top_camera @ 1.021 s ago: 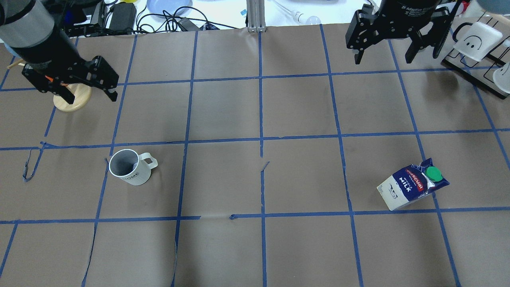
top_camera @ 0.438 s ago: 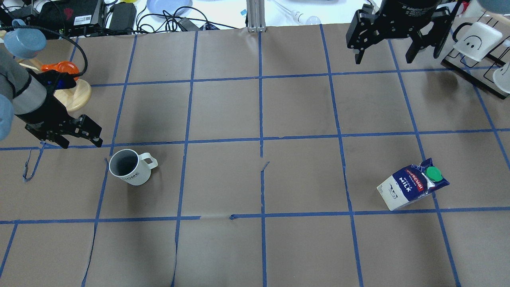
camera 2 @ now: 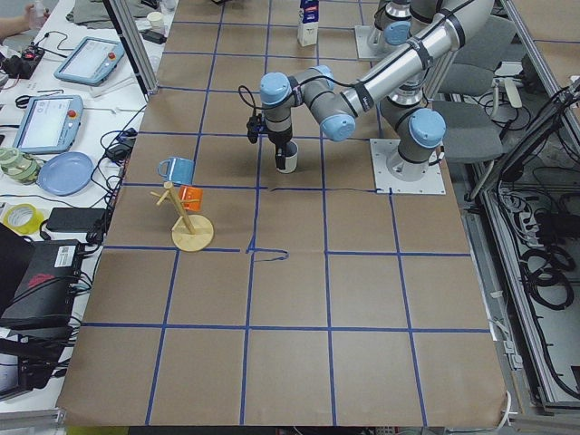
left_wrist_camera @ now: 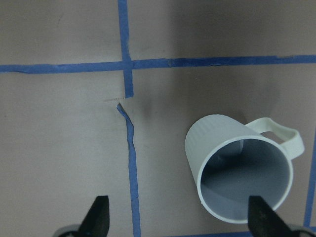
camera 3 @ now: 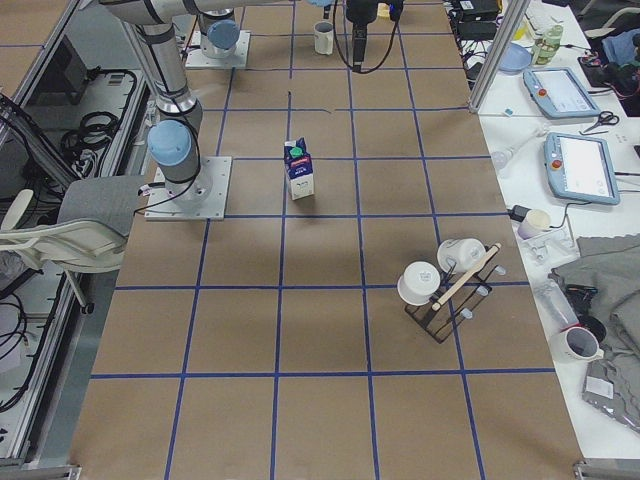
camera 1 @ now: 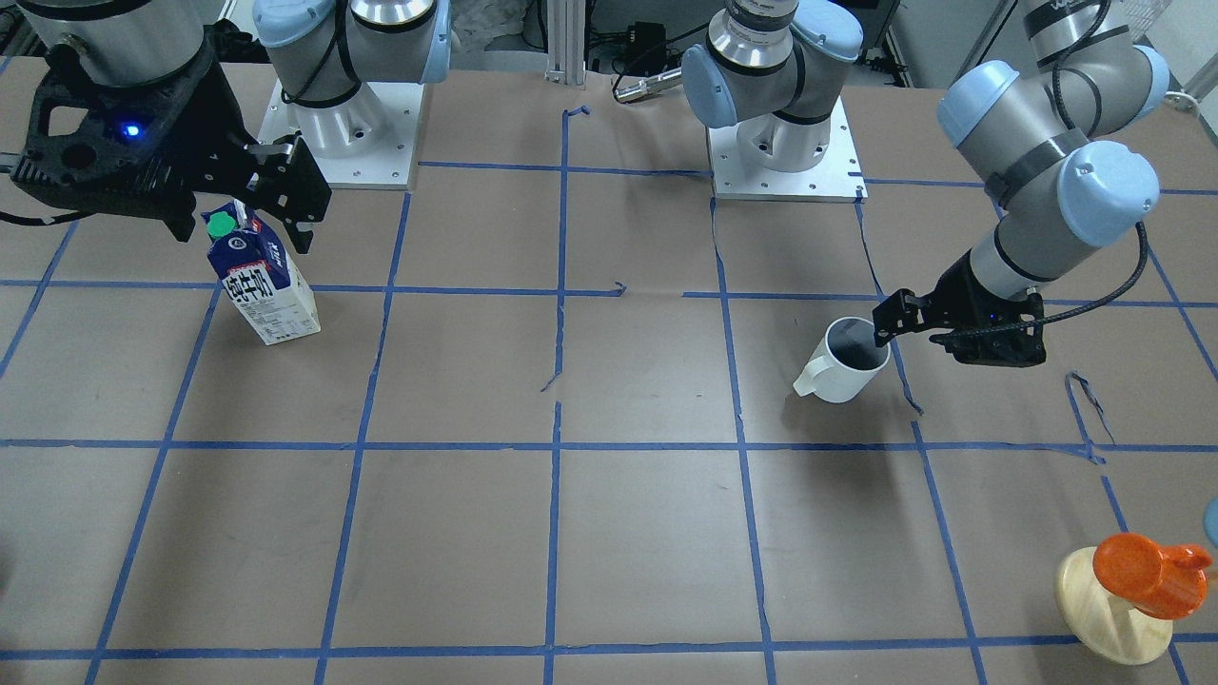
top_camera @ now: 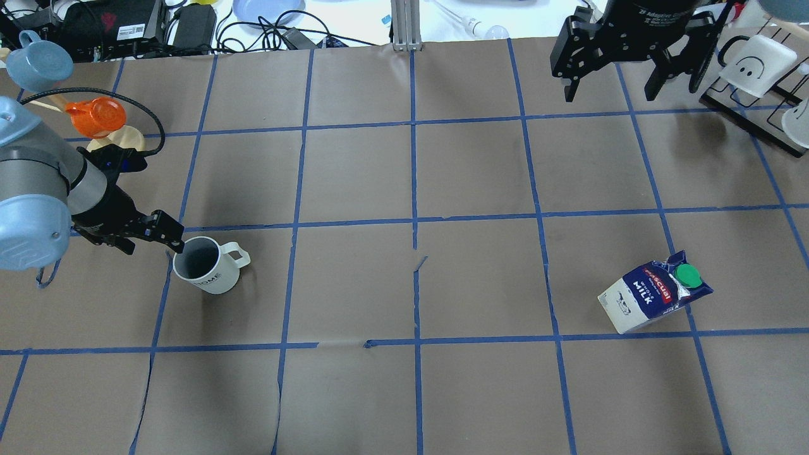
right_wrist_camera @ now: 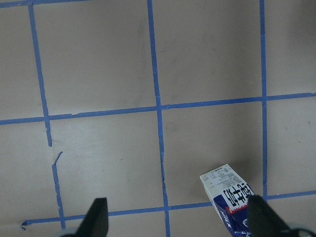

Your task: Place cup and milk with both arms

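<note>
Left claw [top_camera: 152, 237]: jaws spread wide, holding nothing, low over the brown paper [top_camera: 354, 170].
- White mug [top_camera: 205, 265] stands upright just beside this claw, ahead of it and off toward one finger. In the wrist view its rim sits at that fingertip, not between the two. The loop handle [top_camera: 239, 254] is on the mug's far side from the claw.
- Step, as I judge it: the approach to the mug, with no grasp made. The next move likely calls for a sideways shift so one finger goes inside the rim and the other outside, then closing.

Right claw [top_camera: 610, 79]: also wide open and empty, hanging high.
- Milk carton [top_camera: 654, 300] stands upright, well apart from it. Its wrist view shows much of the carton, low and beside one finger. This claw needs a long descent first.

Materials:
- The mug is glossy ceramic, smooth outside and grey inside; hard and probably slick.
- The carton is coated paperboard, gable-topped, blue above and white below, with a round green screw cap [top_camera: 687, 275]. Its walls would likely give under a hard squeeze.
- The paper is matte, gridded with blue tape [top_camera: 354, 222] that is broken in places.
</note>
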